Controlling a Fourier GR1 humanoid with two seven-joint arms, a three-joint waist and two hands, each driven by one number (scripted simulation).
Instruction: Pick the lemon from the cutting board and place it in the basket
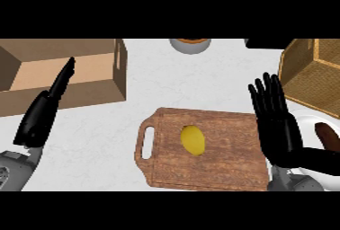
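Just left of the right hand [277,123], fingers straight and spread, thumb curled low: yellow lemon [192,140] lying untouched on the wooden cutting board [219,173]. Beyond that hand's fingertips, the woven basket [312,76]. Far left, left hand [46,112] edge-on, fingers straight together, over a cardboard box [86,49].

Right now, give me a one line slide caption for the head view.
Lemon lies on the cutting board, open right hand beside it, open left hand over the cardboard box.
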